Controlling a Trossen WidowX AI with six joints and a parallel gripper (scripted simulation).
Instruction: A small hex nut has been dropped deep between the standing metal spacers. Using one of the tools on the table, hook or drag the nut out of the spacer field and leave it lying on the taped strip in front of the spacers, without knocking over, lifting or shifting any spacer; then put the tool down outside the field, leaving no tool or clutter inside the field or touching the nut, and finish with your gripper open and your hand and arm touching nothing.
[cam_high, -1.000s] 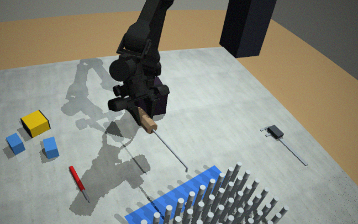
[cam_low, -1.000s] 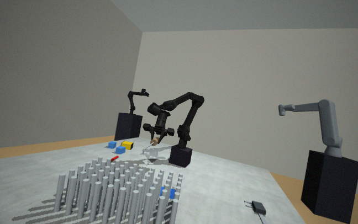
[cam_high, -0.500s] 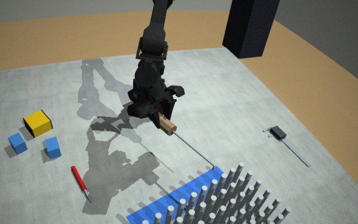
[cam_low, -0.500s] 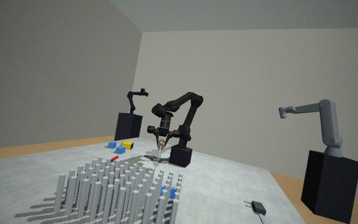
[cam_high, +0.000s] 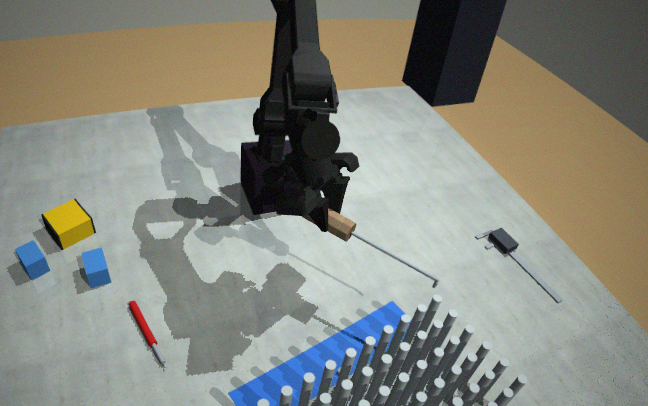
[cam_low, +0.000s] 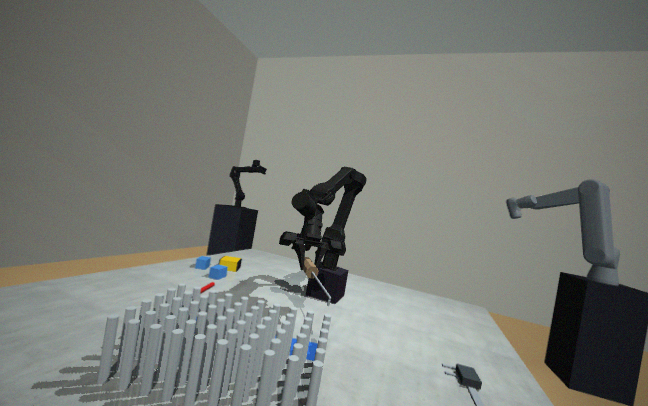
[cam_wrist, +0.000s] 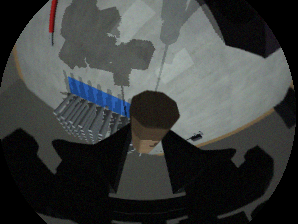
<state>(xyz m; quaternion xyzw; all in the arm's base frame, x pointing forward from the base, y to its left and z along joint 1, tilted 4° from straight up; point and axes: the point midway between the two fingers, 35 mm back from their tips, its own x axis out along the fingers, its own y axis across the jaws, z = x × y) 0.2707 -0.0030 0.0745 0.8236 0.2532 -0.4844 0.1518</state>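
Nut cannot be made out in any view, so whether it lies among the spacers (cam_high: 385, 341) (cam_low: 176, 350) (cam_wrist: 92, 122) or out on the strip cannot be told. The visible spacers stand upright in close rows, and the blue taped strip (cam_high: 310, 357) (cam_low: 312, 350) (cam_wrist: 100, 97) is laid along the front of their field. Just ahead of the field, the hooked tool (cam_high: 341, 225) (cam_low: 310, 268) (cam_wrist: 154, 112) is held above the table (cam_high: 415, 200) (cam_low: 390, 320) (cam_wrist: 215, 95), its wooden handle pinched between the jaws of the gripper (cam_high: 331, 217) (cam_low: 311, 267) (cam_wrist: 147, 127). The jaws are closed on the handle and kept apart by its thickness. The thin metal shaft is slanted down towards the field, and its bent tip is raised clear of the table. Contact between the tip and the spacers is not seen.

Farther out in front of the field, the purple-black base block (cam_high: 252, 175) (cam_low: 340, 285) (cam_wrist: 245, 25) is set on the table. Off one side of the field lies the red tool with a metal tip (cam_high: 142, 322) (cam_low: 207, 287) (cam_wrist: 52, 17); beyond it, a yellow block (cam_high: 68, 223) (cam_low: 230, 263) is placed near two blue blocks (cam_high: 96, 270) (cam_low: 218, 272). Off the field's opposite side lies the dark-headed pronged tool (cam_high: 503, 240) (cam_low: 468, 376) (cam_wrist: 196, 137). Well away from the field, past the table, a black arm (cam_low: 240, 187) and a grey arm (cam_low: 596, 225) are mounted on dark pedestals.
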